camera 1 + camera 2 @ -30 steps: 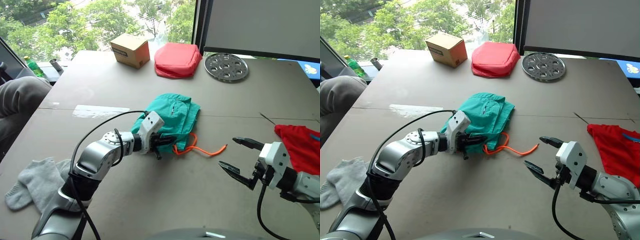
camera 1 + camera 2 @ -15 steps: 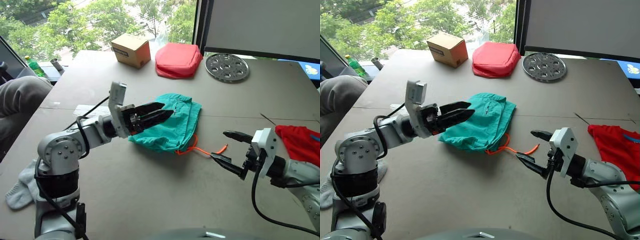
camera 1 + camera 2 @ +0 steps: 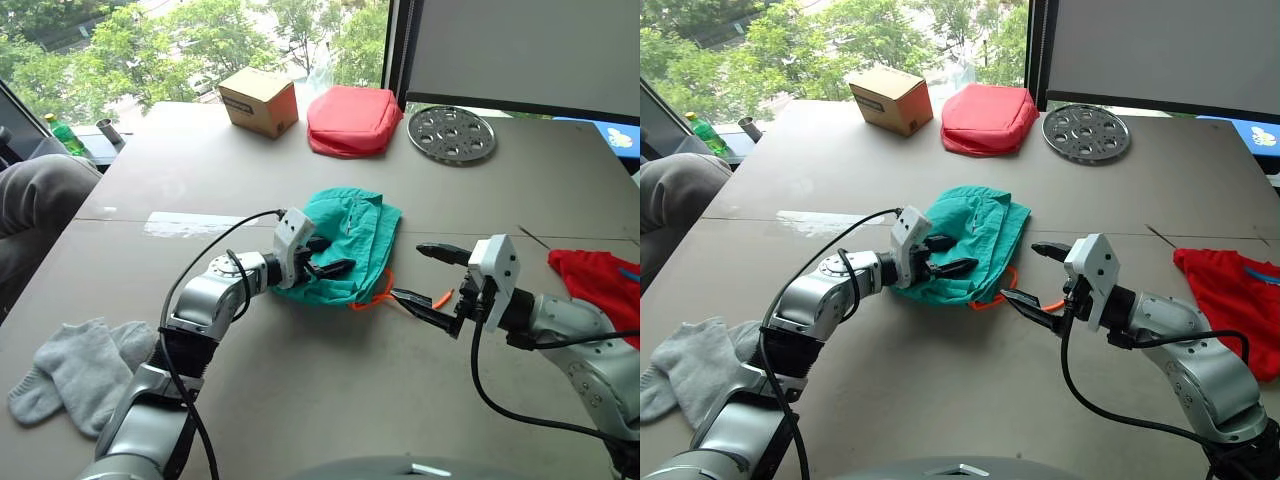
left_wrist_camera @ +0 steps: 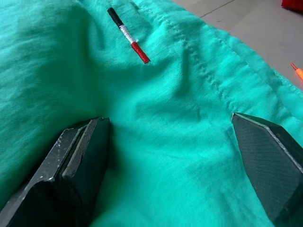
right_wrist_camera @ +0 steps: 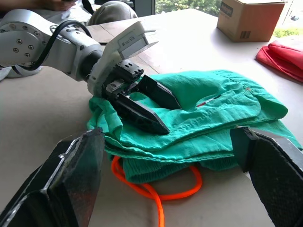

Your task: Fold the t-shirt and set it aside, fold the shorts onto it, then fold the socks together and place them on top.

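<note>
The teal shorts [image 3: 352, 232] lie bunched and folded in the middle of the table, and their orange drawstring [image 3: 400, 300] trails out toward the right. My left gripper [image 3: 333, 256] is open, with its fingers resting on the shorts' near left part; the cloth [image 4: 165, 94] spreads between the two fingers [image 4: 80, 165]. My right gripper [image 3: 408, 271] is open just right of the shorts, above the drawstring [image 5: 156, 189]. The red t-shirt [image 3: 600, 288] lies at the right edge. The grey socks [image 3: 75, 368] lie at the near left.
At the far edge stand a cardboard box [image 3: 260, 100], a puffy red pouch [image 3: 355, 118] and a round metal disc [image 3: 450, 133]. A green bottle [image 3: 58, 130] and a person's knee [image 3: 40, 195] are off the table's left side.
My left gripper went from shut at the shorts' near edge to open, rose, then came back down onto the shorts. My right gripper moved left toward the shorts.
</note>
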Controlling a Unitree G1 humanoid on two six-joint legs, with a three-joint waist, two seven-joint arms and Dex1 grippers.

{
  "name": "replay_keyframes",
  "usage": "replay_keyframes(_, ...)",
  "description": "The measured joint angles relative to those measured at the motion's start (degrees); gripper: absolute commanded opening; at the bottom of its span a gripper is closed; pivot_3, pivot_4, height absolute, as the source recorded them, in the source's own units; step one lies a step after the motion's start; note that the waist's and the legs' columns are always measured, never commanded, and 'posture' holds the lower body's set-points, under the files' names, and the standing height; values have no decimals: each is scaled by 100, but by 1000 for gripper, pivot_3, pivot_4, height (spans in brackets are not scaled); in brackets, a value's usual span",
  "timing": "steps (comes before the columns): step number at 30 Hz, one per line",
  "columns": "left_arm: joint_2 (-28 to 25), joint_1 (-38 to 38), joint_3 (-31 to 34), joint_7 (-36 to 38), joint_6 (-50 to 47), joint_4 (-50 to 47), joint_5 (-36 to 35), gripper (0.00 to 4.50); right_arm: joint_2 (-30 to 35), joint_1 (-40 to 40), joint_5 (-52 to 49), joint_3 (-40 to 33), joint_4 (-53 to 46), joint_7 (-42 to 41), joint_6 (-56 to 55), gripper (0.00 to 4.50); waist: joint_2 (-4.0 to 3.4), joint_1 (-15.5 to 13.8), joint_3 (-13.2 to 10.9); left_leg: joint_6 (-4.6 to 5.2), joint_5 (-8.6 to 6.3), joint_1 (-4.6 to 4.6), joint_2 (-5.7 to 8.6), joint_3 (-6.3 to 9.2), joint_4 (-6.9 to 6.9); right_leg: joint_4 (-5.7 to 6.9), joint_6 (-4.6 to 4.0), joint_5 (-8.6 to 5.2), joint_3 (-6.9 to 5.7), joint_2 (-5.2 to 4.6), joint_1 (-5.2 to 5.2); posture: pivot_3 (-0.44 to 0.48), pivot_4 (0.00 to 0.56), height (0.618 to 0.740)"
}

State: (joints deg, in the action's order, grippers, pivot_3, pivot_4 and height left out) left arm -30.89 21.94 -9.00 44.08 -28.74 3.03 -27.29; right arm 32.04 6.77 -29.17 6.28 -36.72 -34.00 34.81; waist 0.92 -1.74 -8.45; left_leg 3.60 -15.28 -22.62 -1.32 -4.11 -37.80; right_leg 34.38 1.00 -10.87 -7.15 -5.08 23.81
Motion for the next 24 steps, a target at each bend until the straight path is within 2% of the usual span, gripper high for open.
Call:
replay_keyframes(3,-89,-559,680,225,-213,-874,-686,4365,-540,423,-66,132,464,430,570,4500,9,78,-7,-5,3,-11,-1,3,0,6,-1,1,-8,-6,11,0,150,739)
replay_keyframes(5,-354,-831,1086,360,-333,-1508,-1056,4365,-805,636,-106,155,727,657,837,4500,5,96,-8,-23,13,-13,1,4,0,8,-2,1,-9,-7,14,0,150,739)
replay_keyframes(7,-824,-1522,1771,622,-478,-2408,-1580,4441,-1195,957,-266,51,1184,953,1343,4500,3,150,-6,-31,17,-13,2,-1,9,8,-18,11,-5,-7,13,0,150,739)
replay_keyframes(10,-1186,-2358,2407,861,-639,-3171,-2043,4441,-1505,1153,-444,-133,1634,1190,1855,4500,-10,106,-9,-31,17,-11,6,0,10,5,-8,4,-8,-7,13,0,150,739)
replay_keyframes(16,-1451,-3989,3224,1068,-786,-4273,-2452,4441,-2179,1789,-410,-209,2164,1857,2535,4500,-32,102,-21,-11,4,-8,7,-1,9,4,-1,0,-11,-5,14,0,150,739)
replay_keyframes(21,-1435,-4730,3632,1144,-666,-4626,-2459,4441,-2461,1883,-218,-137,2562,2178,2867,4500,-35,94,-22,-11,4,-13,8,1,10,5,-1,0,-11,-2,19,0,150,739)
replay_keyframes(24,-1352,-5022,3801,1201,-496,-4658,-2373,4441,-2468,2092,114,316,2735,2173,2739,4500,-32,185,-13,-13,5,-4,2,-6,12,5,-1,-1,-8,6,19,0,150,739)
